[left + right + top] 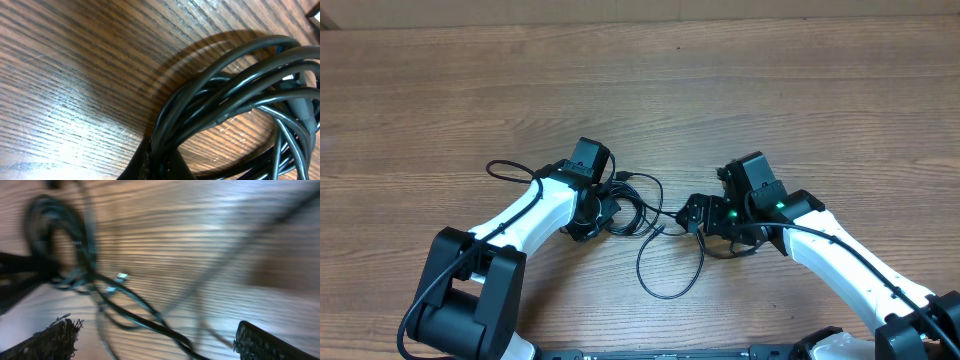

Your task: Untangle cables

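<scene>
The cables (pixel 628 203) lie as a black tangle of loops at the table's middle, and one long loop (pixel 670 268) trails toward the front. My left gripper (pixel 596 214) sits at the tangle's left side. In the left wrist view its jaws (pixel 161 161) are shut right by several strands of the cables (pixel 225 95). My right gripper (pixel 701 228) is just right of the tangle and open. In the right wrist view its fingers (pixel 54 340) stand wide apart, several cable (pixel 150 316) strands run across the gap, and the blurred bundle (pixel 55 227) is at upper left.
A loop of cable curls out to the left behind the left arm. Small pale plug connectors (pixel 119 276) show near the bundle. The wooden table (pixel 640 80) stretches around on all sides.
</scene>
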Robot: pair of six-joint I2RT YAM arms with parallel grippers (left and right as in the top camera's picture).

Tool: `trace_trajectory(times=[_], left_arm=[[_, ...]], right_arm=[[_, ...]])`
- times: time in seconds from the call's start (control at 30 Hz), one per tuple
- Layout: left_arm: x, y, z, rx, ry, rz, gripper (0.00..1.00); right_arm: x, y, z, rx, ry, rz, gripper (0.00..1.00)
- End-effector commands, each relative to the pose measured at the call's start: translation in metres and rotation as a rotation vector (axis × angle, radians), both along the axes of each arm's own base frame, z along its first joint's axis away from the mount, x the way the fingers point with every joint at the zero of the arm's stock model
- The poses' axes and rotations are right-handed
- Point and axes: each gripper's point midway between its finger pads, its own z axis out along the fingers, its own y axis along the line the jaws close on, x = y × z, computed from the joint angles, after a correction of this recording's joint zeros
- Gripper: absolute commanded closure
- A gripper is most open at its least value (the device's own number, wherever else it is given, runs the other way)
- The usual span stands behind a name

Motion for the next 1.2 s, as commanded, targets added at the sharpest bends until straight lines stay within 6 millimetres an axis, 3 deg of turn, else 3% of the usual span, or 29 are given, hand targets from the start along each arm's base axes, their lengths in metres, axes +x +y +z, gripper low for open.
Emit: trace_trajectory(times=[0.0,0.17,0.2,0.37,0.4,0.43,0.5,0.63,0.77,0.9,1.03,1.17], left_arm=[[0.009,0.001,0.008,0.006,-0.041,-0.048,0.96],[0.009,0.001,0.008,0.007,-0.041,-0.048,0.93],[0.009,0.001,0.008,0.007,-0.041,-0.047,0.88],[0.008,0.001,0.008,0.006,-0.04,-0.048,0.38],[0.006,0.001,0.008,0.007,-0.03,-0.052,0.36],[0.002,0.002,0.008,0.011,-0.013,-0.061,0.42],[0.005,0.002,0.012,0.009,-0.026,-0.081,0.44],[0.021,0.003,0.047,0.028,-0.078,-0.175,0.25],[0.043,0.008,0.097,0.096,-0.176,-0.258,0.1],[0.065,0.006,0.134,0.126,-0.287,-0.352,0.02],[0.071,0.004,0.139,0.128,-0.315,-0.382,0.0],[0.07,0.004,0.138,0.152,-0.326,-0.508,0.0]], right_arm=[[0.002,0.018,0.011,0.1,-0.017,0.051,0.0],[0.025,0.028,0.025,0.137,-0.165,0.1,0.0],[0.029,0.03,0.027,0.142,-0.189,0.108,0.0],[0.038,0.033,0.029,0.148,-0.233,0.12,0.0],[0.037,0.033,0.026,0.145,-0.227,0.12,0.0],[0.037,0.033,0.023,0.141,-0.216,0.12,0.0],[0.035,0.032,0.015,0.131,-0.188,0.119,0.0],[0.029,0.029,-0.001,0.108,-0.13,0.117,0.0],[0.028,0.029,-0.005,0.103,-0.115,0.116,0.0],[0.028,0.028,-0.005,0.103,-0.118,0.115,0.0],[0.039,0.017,-0.003,0.068,-0.141,0.072,0.0],[0.048,0.004,0.016,0.071,-0.158,0.031,0.0]])
